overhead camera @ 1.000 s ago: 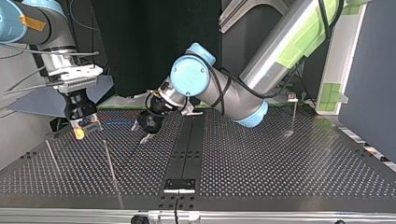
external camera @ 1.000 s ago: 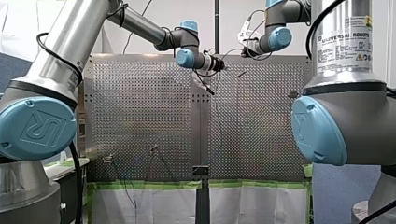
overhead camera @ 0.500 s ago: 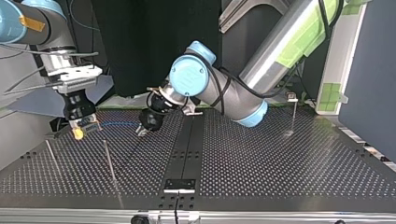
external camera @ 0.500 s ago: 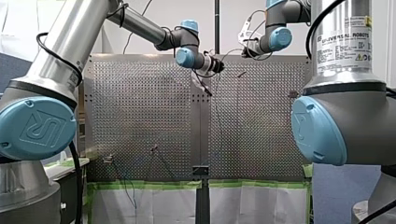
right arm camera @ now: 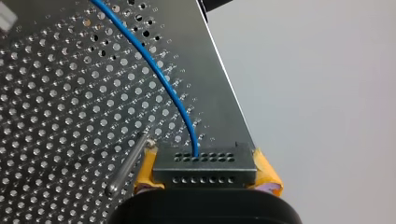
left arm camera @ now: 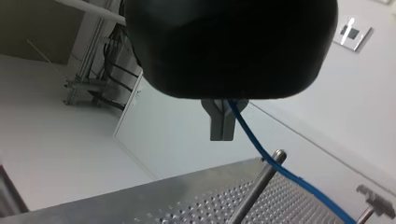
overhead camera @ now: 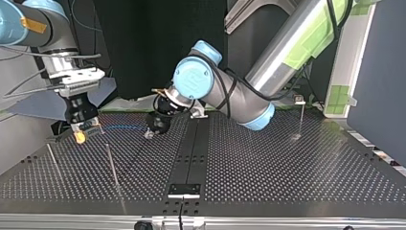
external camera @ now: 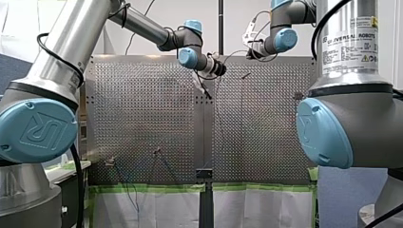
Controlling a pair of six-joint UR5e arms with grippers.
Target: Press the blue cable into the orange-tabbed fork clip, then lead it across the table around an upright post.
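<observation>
My left arm (external camera: 138,23) comes in from the left and stretches long and nearly level toward the middle of the worktop (overhead camera: 287,163). Its wrist bends down, and the black left gripper (overhead camera: 150,135) tilts steeply, its tips in the air, well above the surface. In the left wrist view the metal fingers (left arm camera: 220,122) are pressed together, pinching the blue cable (left arm camera: 261,151). My right arm (external camera: 349,42) stands tall at the right, its forearm folded high and its wrist turned straight down. The right gripper (overhead camera: 80,136) hangs upright to the right of the left one, its yellow pads (right arm camera: 265,173) closed on the cable's end. The two grippers are near each other but apart.
</observation>
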